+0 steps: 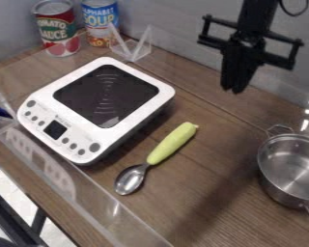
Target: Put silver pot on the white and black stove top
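A brown wood-grain tabletop fills the frame, a pale wall behind. The white square stove top with black glass sits left of centre. The shiny round silver pot rests at the right edge. The black gripper hangs empty at upper right, jaws narrow.

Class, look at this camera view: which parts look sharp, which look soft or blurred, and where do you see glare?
Camera view: the stove top and spoon are fairly sharp; the dark gripper is fairly clear, its jaws readable; the silver pot shows bright reflections on its rim; the cans at the back look soft.
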